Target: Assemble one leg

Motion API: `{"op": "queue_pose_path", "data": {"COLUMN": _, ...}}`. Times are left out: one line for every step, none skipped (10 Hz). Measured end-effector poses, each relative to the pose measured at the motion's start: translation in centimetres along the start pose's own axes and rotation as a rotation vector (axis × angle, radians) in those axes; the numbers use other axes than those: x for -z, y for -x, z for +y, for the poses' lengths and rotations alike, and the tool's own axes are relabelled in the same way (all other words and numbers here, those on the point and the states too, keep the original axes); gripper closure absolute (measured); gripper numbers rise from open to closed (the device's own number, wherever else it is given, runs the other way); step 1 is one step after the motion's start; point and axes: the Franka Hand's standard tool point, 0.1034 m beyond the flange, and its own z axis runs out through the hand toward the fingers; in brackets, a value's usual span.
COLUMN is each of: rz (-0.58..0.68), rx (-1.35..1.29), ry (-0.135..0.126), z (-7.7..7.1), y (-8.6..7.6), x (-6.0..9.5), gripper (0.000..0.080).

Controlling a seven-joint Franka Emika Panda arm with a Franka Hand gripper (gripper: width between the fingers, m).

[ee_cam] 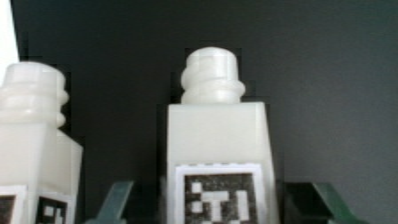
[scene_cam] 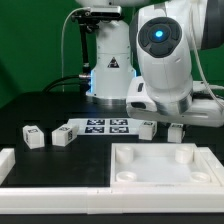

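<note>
The Franka Panda arm (scene_cam: 160, 50) fills the upper part of the exterior view's right and reaches down over the black table (scene_cam: 30, 105). In front of it lies the large white square panel (scene_cam: 165, 172) with round corner sockets. A white L-shaped rail (scene_cam: 40, 188) runs from beside the panel along the near edge toward the exterior view's left. Behind these, the marker board (scene_cam: 100, 127) lies flat near the middle of the table.

Two loose legs (scene_cam: 33, 136) (scene_cam: 62, 134) sit well apart from the arm, on the exterior view's left of the marker board. Another one, the second leg (scene_cam: 147, 127), lies just beside the tool.

The leg (scene_cam: 176, 131) is directly under the gripper (scene_cam: 174, 124), behind the panel's far edge. The wrist view shows the leg (ee_cam: 217, 140) lying flat, with its knobbed tip pointing away and a marker tag on the face near the camera. It is centred in the gripper (ee_cam: 217, 205). The dark fingers (ee_cam: 121, 200) stand one on each side of the leg, and the jaws are closed on it, clamping it. The second leg (ee_cam: 36, 150) lies flat alongside, outside the fingers.
</note>
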Motion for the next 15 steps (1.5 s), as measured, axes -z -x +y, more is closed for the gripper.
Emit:
{"op": "queue_pose_path", "data": {"rz": -0.012, "rx": 0.005, "ry": 0.009, "z": 0.0, "y": 0.6, "x": 0.7, "gripper": 0.0509}}
{"op": "queue_pose_path", "data": {"rz": -0.031, "rx": 0.012, "ry": 0.015, "z": -0.1, "y": 1.9, "x": 2.5, "gripper": 0.0509}}
{"op": "queue_pose_path", "data": {"rz": -0.032, "rx": 0.015, "ry": 0.014, "z": -0.2, "y": 2.7, "x": 4.3, "gripper": 0.0509}}
{"op": "queue_pose_path", "data": {"rz": -0.035, "rx": 0.02, "ry": 0.012, "z": -0.2, "y": 3.1, "x": 5.3, "gripper": 0.0509}}
{"op": "queue_pose_path", "data": {"rz": -0.03, "rx": 0.02, "ry": 0.007, "z": -0.2, "y": 3.2, "x": 6.0, "gripper": 0.0509}}
{"op": "queue_pose_path", "data": {"rz": 0.012, "rx": 0.024, "ry": 0.002, "z": -0.4, "y": 2.7, "x": 5.8, "gripper": 0.0509}}
{"op": "queue_pose_path", "data": {"rz": 0.005, "rx": 0.023, "ry": 0.004, "z": -0.3, "y": 2.9, "x": 5.6, "gripper": 0.0509}}
{"op": "queue_pose_path", "data": {"rz": 0.033, "rx": 0.021, "ry": -0.001, "z": -0.5, "y": 2.6, "x": 5.7, "gripper": 0.0509}}
{"op": "queue_pose_path", "data": {"rz": 0.183, "rx": 0.026, "ry": -0.021, "z": -1.1, "y": 1.9, "x": 6.1, "gripper": 0.0509}}
{"op": "queue_pose_path", "data": {"rz": 0.251, "rx": 0.036, "ry": -0.02, "z": -0.9, "y": 2.4, "x": 5.7, "gripper": 0.0509}}
{"op": "queue_pose_path", "data": {"rz": 0.361, "rx": 0.055, "ry": -0.025, "z": -0.6, "y": 1.0, "x": 5.3, "gripper": 0.0509}}
{"op": "queue_pose_path", "data": {"rz": 0.446, "rx": 0.091, "ry": -0.003, "z": -0.2, "y": 0.5, "x": 5.7, "gripper": 0.0509}}
{"op": "queue_pose_path", "data": {"rz": 0.537, "rx": 0.13, "ry": 0.006, "z": -0.3, "y": 0.8, "x": 7.4, "gripper": 0.0509}}
{"op": "queue_pose_path", "data": {"rz": 0.624, "rx": 0.164, "ry": 0.004, "z": -0.4, "y": 0.7, "x": 8.4, "gripper": 0.0509}}
{"op": "queue_pose_path", "data": {"rz": 0.682, "rx": 0.191, "ry": 0.003, "z": -0.6, "y": 0.3, "x": 9.2, "gripper": 0.0509}}
